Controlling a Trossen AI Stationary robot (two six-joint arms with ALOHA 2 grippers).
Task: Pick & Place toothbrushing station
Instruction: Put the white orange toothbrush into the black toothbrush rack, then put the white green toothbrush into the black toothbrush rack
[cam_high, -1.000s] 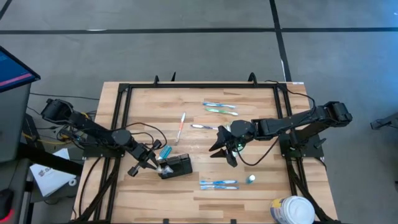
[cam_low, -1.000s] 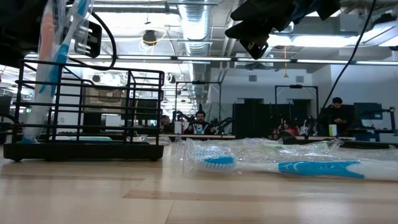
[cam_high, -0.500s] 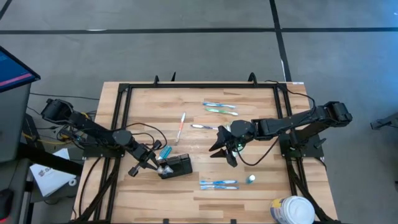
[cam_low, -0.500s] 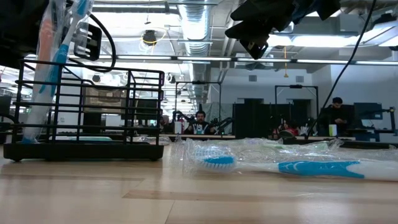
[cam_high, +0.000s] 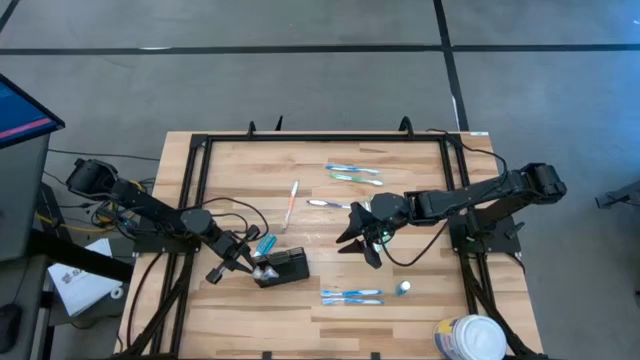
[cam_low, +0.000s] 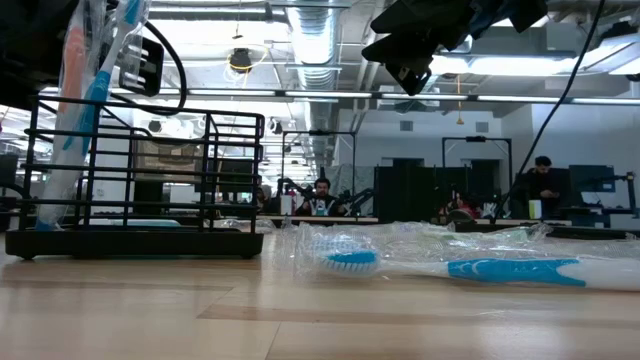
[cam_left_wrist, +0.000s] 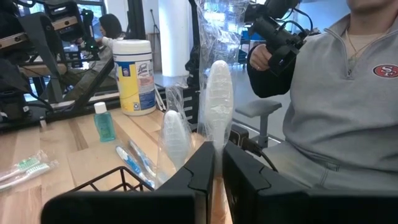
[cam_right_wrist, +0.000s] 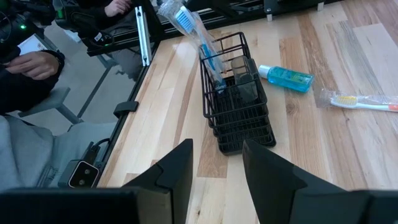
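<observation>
Holder (cam_high: 283, 267): black wire rack, lower centre-left of high view, on table (cam_high: 420, 215); left of frame in low view.
Left gripper (cam_high: 254, 262): at holder's left end, fingers clamped on wrapped toothbrushes (cam_left_wrist: 214, 99) standing in the rack.
Right gripper (cam_high: 357, 244): centre of high view, above bare wood, fingers apart, nothing held.
Two wrapped blue brushes (cam_high: 351, 295): below centre. Small blue bottle (cam_high: 403, 288): just right of them.
Tub (cam_high: 470, 338): lower right corner.

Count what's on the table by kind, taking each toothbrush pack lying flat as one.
Toothbrush packs: 6
Holder: 1
Bottles: 2
Tub: 1
Total: 10
</observation>
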